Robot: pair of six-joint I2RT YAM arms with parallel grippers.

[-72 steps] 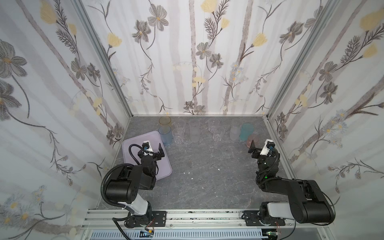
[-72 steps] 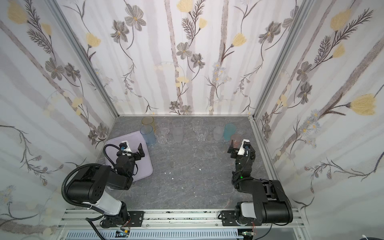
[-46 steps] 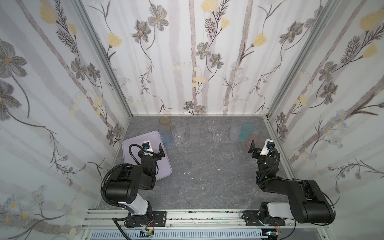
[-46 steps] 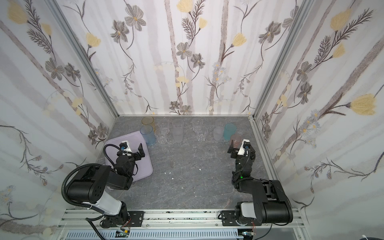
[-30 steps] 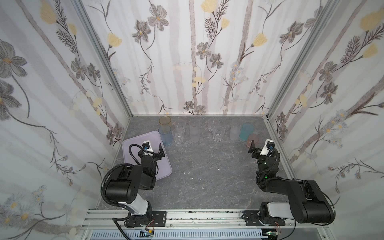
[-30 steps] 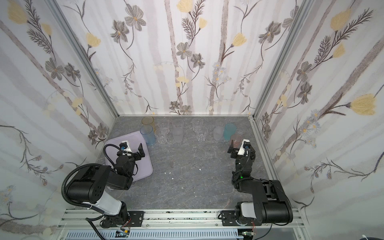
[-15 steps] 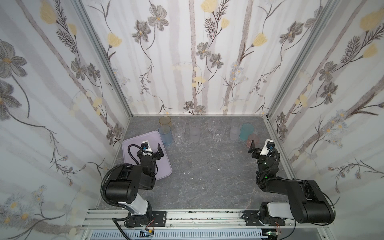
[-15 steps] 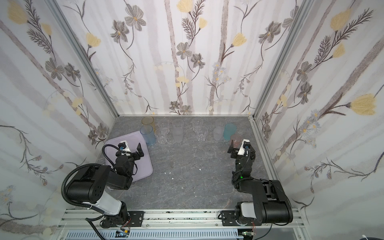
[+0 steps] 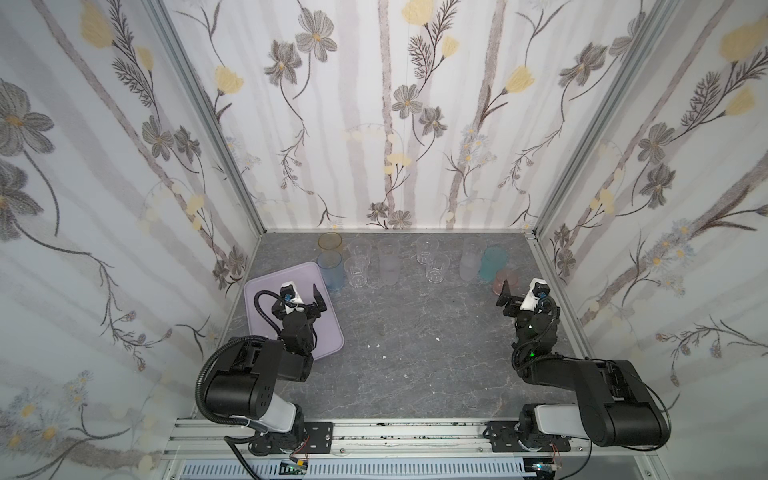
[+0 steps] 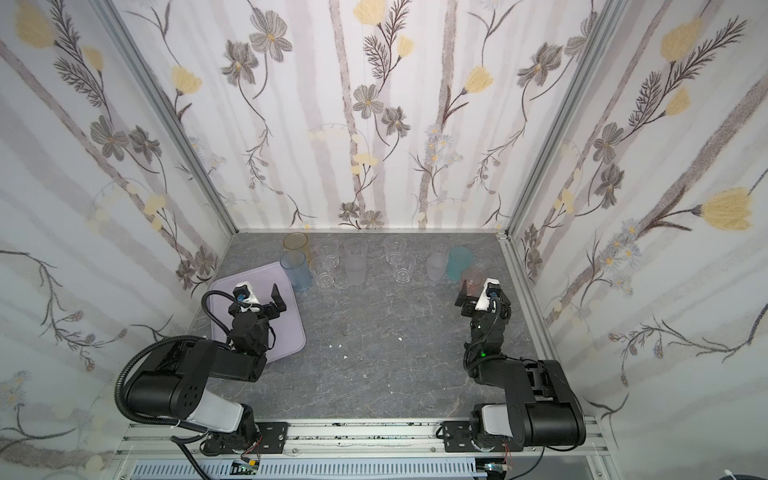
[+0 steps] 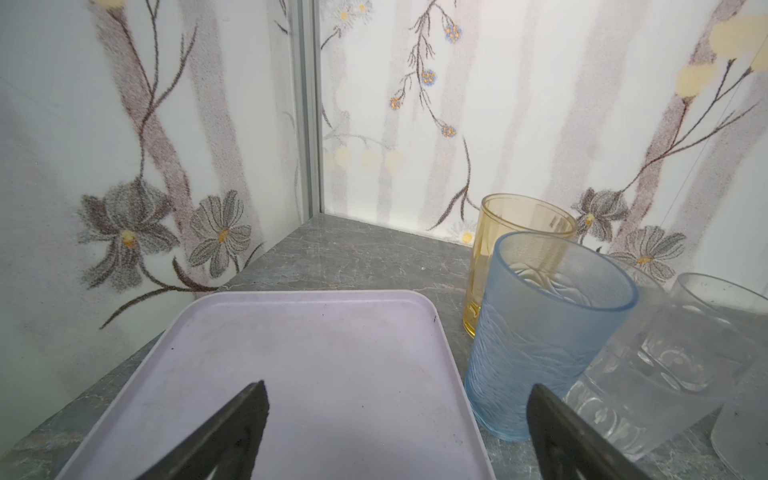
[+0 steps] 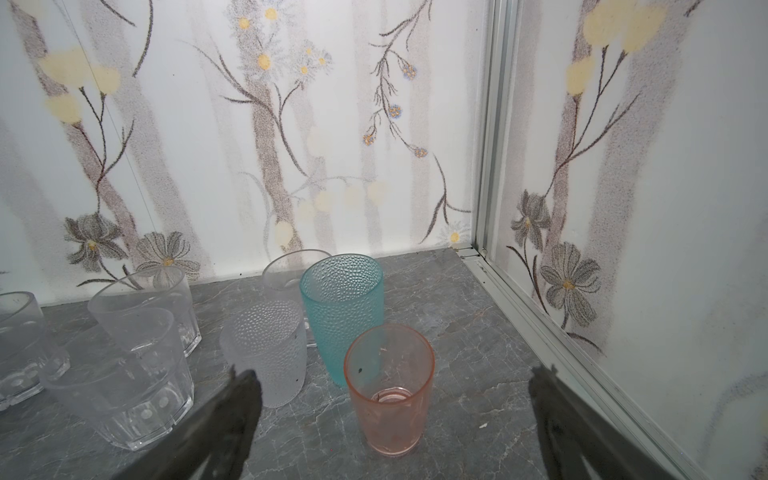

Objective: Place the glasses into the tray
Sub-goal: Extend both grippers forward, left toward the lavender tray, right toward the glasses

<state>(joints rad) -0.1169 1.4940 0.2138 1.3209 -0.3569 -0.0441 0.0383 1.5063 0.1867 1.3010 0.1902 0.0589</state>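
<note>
The glasses stand in a loose row along the back wall. They are amber (image 9: 329,241), blue (image 9: 330,270), several clear or frosted ones (image 9: 388,266), teal (image 9: 492,262) and pink (image 9: 505,280). The lilac tray (image 9: 328,332) lies at the left with nothing in it. My left gripper (image 9: 302,293) hovers open over the tray (image 11: 316,353), and the blue glass (image 11: 548,328) stands just outside one finger. My right gripper (image 9: 519,291) is open and faces the pink glass (image 12: 388,382), which stands upright between and beyond its fingers, untouched. The teal glass (image 12: 343,307) is behind it.
Flowered walls close in the grey stone tabletop (image 9: 415,353) at the back and on both sides. A metal rail (image 12: 540,328) runs along the right wall close to the pink glass. Both arm bases sit on the front rail (image 9: 415,432).
My left gripper has shifted very slightly to the left over the tray. The right arm and all the glasses have stayed where they were.
</note>
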